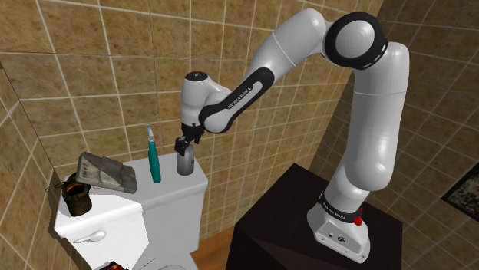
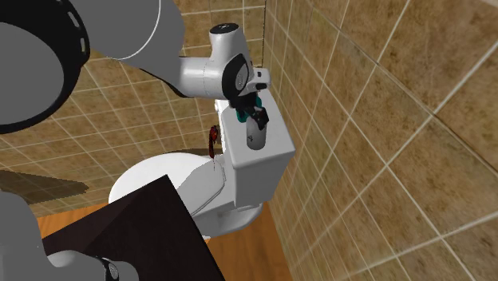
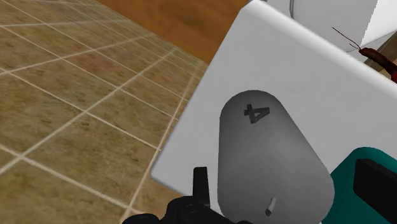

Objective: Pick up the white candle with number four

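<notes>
You have the end effector [image 1: 185, 143] spread open astride the grey candle [image 1: 184, 164] marked 4. The candle stands upright on the white toilet tank lid [image 1: 173, 193], near a teal toothbrush [image 1: 154, 162], against brown tiled walls [image 1: 115, 61].

The candle [image 3: 267, 159] is smooth matt grey, the tank lid [image 3: 254, 57] smooth white, the floor [image 3: 184, 25] wood-grained.

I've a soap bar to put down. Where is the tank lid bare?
Bare: the strip of tank lid in front of the teal tube and the candle. Crowded: the shoulder view's left end, by a grey slab and a brown boot.
</notes>
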Tool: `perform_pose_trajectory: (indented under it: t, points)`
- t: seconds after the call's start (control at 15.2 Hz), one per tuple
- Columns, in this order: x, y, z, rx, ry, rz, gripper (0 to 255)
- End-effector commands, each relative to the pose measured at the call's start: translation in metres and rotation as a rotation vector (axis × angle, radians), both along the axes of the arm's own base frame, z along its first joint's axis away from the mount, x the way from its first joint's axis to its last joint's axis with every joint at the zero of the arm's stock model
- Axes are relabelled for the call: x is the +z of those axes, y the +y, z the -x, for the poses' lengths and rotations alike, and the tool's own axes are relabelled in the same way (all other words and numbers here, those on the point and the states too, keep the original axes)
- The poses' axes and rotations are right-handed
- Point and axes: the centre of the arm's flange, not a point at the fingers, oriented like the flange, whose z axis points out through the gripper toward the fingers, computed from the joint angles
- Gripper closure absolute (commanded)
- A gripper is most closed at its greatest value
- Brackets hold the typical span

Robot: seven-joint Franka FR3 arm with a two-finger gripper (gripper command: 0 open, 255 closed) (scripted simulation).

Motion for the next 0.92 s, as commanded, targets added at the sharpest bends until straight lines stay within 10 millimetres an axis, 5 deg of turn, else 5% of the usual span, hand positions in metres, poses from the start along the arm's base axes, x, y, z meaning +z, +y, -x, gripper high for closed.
perform_pose_trajectory:
  t: [0.0,0.26,0.33,0.86]
  points:
    - [-0.011,0.0,0.0,0.0,-0.001,0.0,0]
    - [-0.025,0.0,0.0,0.0,-0.001,0.0,0]
    - [-0.025,0.0,0.0,0.0,0.0,0.0,255]
    - [-0.026,0.001,0.0,0.0,0.0,0.0,255]
